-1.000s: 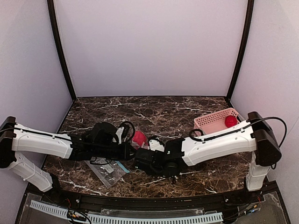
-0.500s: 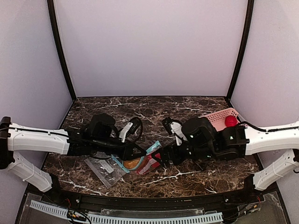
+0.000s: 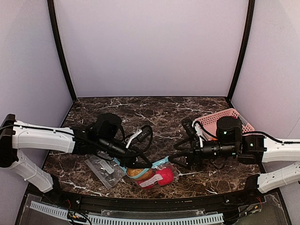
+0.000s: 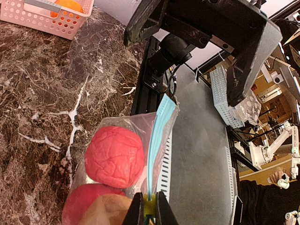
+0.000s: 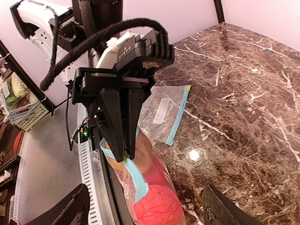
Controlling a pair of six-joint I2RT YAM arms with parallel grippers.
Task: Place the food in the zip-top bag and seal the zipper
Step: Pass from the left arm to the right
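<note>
The zip-top bag lies near the table's front edge with food inside: two red pieces and a brown-tan one. My left gripper is shut partway along the teal zipper, with a yellow bit pinched between its fingertips. In the right wrist view the same grip shows, and the zipper runs toward a red piece. My right gripper hangs open just right of the bag, nothing between its fingers. An orange piece sits in the basket.
A pink slatted basket stands at the back right, partly behind my right arm. A second, empty clear bag with a teal strip lies flat left of the filled one. The black front rail runs just below the bag.
My right arm has swung back from over the bag toward the right, and its jaws have narrowed a little. The filled bag now lies in plain view, shifted right along the front edge.
</note>
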